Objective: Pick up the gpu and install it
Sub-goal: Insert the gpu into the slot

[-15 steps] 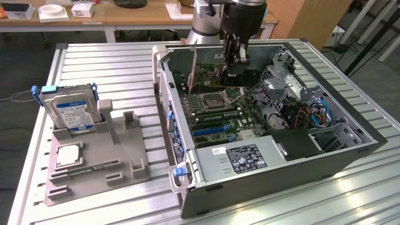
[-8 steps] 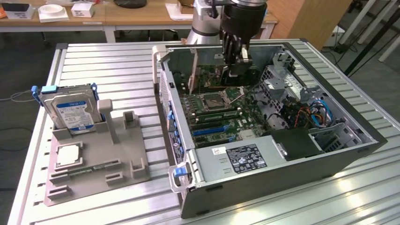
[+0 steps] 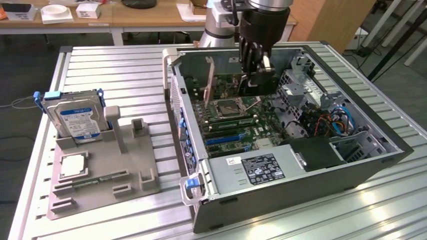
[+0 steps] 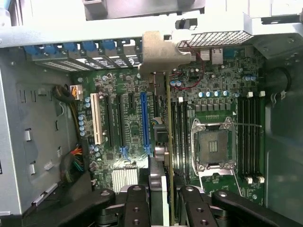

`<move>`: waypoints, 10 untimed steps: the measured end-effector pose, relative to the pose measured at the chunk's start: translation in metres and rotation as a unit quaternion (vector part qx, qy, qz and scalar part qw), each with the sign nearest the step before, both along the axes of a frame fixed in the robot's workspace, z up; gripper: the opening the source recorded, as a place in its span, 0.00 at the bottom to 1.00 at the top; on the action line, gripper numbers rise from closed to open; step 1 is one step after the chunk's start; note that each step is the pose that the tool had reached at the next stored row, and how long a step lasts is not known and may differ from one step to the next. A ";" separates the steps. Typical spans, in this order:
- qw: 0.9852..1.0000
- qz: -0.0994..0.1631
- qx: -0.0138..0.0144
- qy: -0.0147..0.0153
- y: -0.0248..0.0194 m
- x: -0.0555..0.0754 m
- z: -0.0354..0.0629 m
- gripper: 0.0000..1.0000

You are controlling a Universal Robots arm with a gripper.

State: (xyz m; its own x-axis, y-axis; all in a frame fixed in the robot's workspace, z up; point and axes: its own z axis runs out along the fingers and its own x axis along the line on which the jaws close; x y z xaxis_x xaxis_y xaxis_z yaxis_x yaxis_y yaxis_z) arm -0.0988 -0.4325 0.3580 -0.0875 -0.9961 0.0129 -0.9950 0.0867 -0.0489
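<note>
The hand (image 4: 163,205) is clamped on the gpu (image 4: 161,161), with its black, bolted fingers (image 4: 137,208) pressing on either face of the thin card, which is seen edge-on. The pick-up is done. The card stands upright inside the open computer case (image 3: 373,150), over the green motherboard (image 4: 213,94) and just beside the long blue slot (image 4: 143,123). Its pale stamped-metal bracket (image 4: 158,47) hangs clear of the rear wall, to one side of the row of blue latches. Its lower edge is not yet seated in a slot, so I judge the install under way, not finished.

The case is grey sheet steel and sits on the ribbed aluminium tabletop (image 3: 133,65), toward the exterior view's right edge. Toward the left edge, a matte grey moulded fixture (image 3: 127,165) holds a boxy silver hard drive (image 3: 77,117) upright and a square CPU (image 3: 73,165) lying flat.
</note>
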 end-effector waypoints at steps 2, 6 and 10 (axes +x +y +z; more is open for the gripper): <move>1.000 0.002 0.000 0.000 -0.0014 0.000 -0.0002 0.29; 1.000 0.004 0.000 0.000 -0.0020 0.000 -0.0002 0.29; 1.000 0.004 0.000 0.000 -0.0021 0.000 -0.0005 0.29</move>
State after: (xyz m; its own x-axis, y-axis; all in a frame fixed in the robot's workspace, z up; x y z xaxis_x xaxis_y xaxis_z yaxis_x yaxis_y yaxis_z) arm -0.0988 -0.4346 0.3575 -0.0796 -0.9967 0.0130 -0.9957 0.0789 -0.0489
